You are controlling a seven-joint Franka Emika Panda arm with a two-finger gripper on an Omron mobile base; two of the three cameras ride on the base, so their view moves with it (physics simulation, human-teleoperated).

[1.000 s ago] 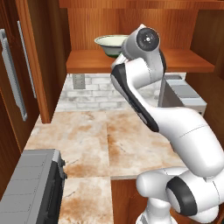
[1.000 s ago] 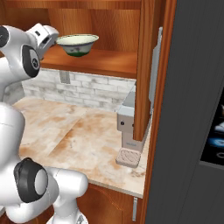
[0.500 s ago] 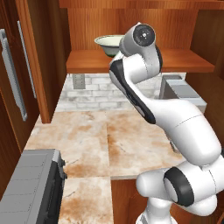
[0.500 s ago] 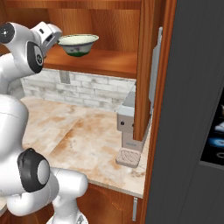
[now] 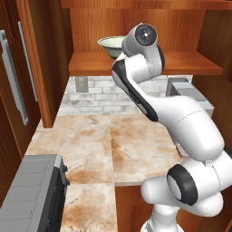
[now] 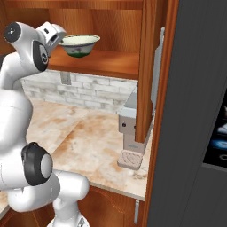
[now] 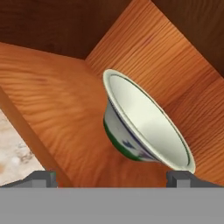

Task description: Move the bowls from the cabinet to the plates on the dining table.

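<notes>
The cream bowl with a dark green band stands on the wooden shelf of the open cabinet. My gripper is open, its two fingertips set wide apart just short of the bowl, one toward each side of it. In the right base view the hand sits right beside the bowl at the level of its rim. The left base view has the bowl partly behind my arm. The dark brown bowl, the plates and the dining table are out of view.
Below the shelf lies a seamed marble counter backed by white brick. A grey appliance and a small pad sit at its right end. The cabinet doors stand open on both sides. A grey unit is at lower left.
The hand has crept closer to the cream bowl on the shelf. The bowl has not moved.
</notes>
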